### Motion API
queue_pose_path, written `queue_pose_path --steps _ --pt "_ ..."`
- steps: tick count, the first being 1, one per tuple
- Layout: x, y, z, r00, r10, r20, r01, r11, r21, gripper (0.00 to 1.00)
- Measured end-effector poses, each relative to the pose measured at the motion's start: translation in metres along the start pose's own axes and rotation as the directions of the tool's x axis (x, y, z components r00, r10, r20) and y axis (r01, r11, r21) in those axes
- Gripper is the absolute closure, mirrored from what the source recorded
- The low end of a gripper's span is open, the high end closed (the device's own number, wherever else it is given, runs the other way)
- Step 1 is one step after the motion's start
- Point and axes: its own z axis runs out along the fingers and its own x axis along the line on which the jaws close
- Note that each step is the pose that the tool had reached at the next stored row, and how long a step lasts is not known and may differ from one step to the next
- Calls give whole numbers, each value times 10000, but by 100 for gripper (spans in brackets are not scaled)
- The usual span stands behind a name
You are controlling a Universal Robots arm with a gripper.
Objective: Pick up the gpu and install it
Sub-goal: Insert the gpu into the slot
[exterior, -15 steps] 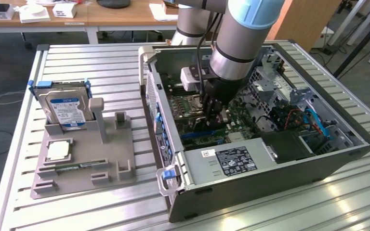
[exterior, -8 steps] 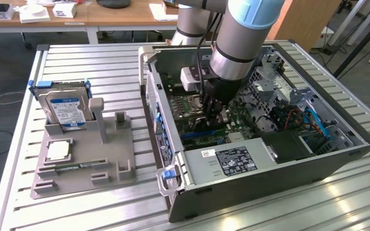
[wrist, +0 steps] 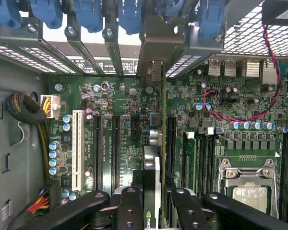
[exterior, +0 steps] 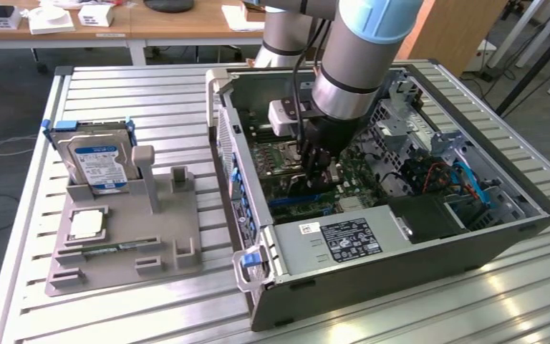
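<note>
Black gripper (wrist: 156, 211) clamping thin gpu (wrist: 151, 165) (edge-on), green motherboard (wrist: 120, 139)

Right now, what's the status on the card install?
Claw shut on card. Card edge-on over motherboard slots, inside case; seating unclear. Nothing seen blocking it.

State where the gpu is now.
In the wrist view the gpu stands edge-on over the motherboard inside the case, gripped by the pincer, its bracket towards the blue-clipped rear slots.
</note>
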Motion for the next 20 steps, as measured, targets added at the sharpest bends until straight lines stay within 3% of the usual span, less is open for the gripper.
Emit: queue_pose_path --steps 2,5,20 --pt "5 -1 1 10000 -1 -19 1 10000 -8 73" --pt "7 -2 0 10000 0 -94 -1 10000 -14 73" --pt "-1 6 16 9999 3 -106 -3 10000 -14 73"
